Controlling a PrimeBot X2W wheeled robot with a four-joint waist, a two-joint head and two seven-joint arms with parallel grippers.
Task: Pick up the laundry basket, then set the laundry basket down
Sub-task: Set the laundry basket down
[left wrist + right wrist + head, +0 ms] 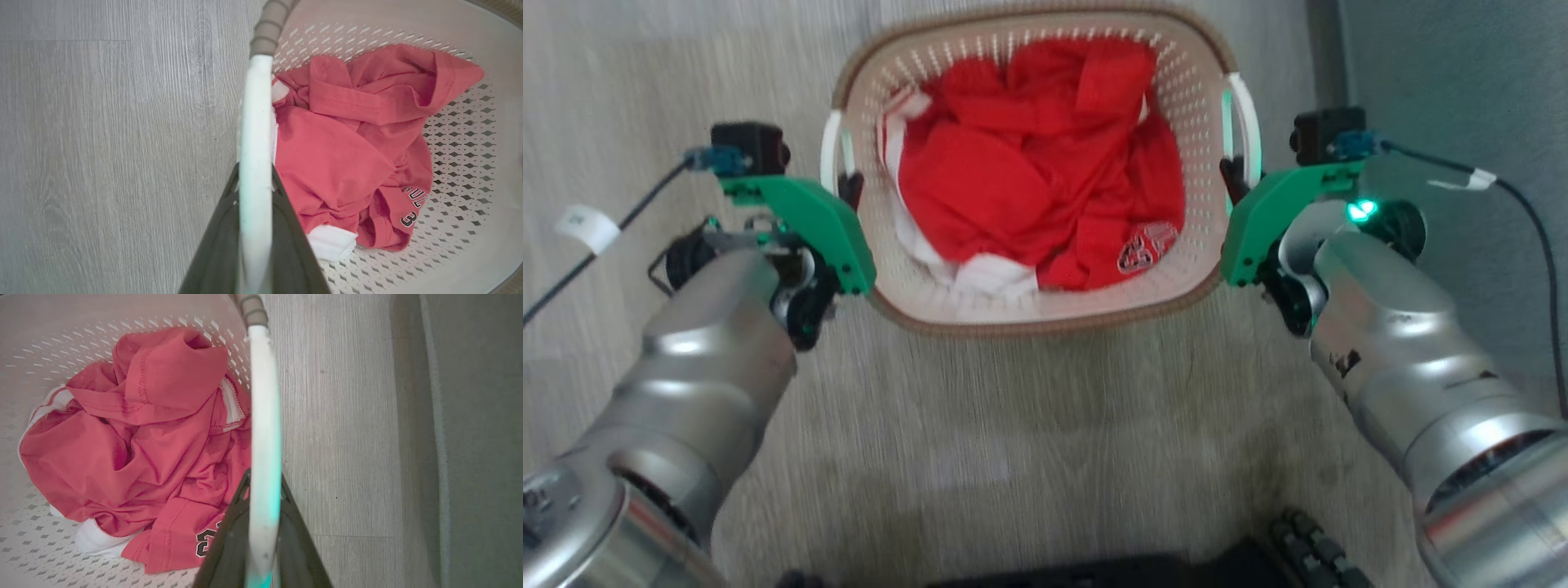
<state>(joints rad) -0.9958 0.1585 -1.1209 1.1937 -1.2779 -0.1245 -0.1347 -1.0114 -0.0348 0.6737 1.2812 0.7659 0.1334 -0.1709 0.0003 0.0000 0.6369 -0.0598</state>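
The laundry basket (1045,314), cream with perforated walls and a brown woven-look rim, sits between my two arms in the head view, holding red and white clothes (1037,180). My left gripper (848,186) is shut on the basket's white left handle (831,151); in the left wrist view the handle (255,134) runs between my dark fingers (216,249). My right gripper (1235,178) is shut on the white right handle (1248,122), which passes between its fingers (229,547) in the right wrist view as a pale bar (264,428). I cannot tell whether the basket rests on the floor or hangs above it.
Pale wood-look floor (1029,425) lies all around the basket. A grey wall or panel (1454,90) rises at the right, close to my right arm. Dark parts of my base (1307,547) show at the bottom edge. Cables trail from both wrist cameras.
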